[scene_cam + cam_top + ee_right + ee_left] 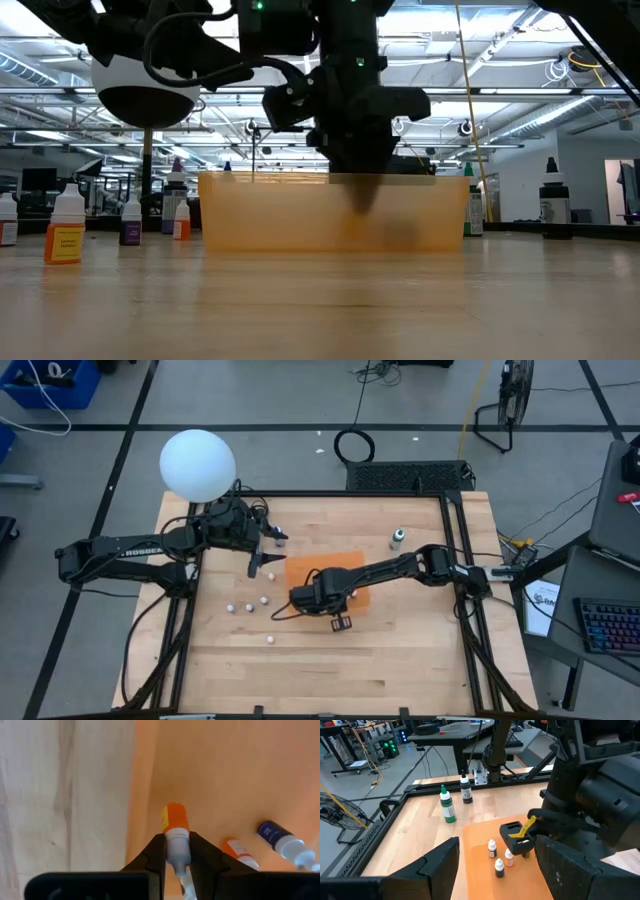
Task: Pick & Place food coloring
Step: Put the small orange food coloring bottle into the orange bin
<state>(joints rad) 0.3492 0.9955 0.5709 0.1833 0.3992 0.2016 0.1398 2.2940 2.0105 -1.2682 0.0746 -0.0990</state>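
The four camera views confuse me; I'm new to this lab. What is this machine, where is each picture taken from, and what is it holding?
It is a table robot with two dark arms. One picture looks down from above, one looks level across the table top, and one comes from each wrist. The wooden table carries an orange bin, tiny food coloring bottles and a green-bodied bottle. The right gripper, over the bin, is shut on a small orange bottle; two more lie nearby. The left gripper is open and empty beside the bin. The big white globe stands at a corner.
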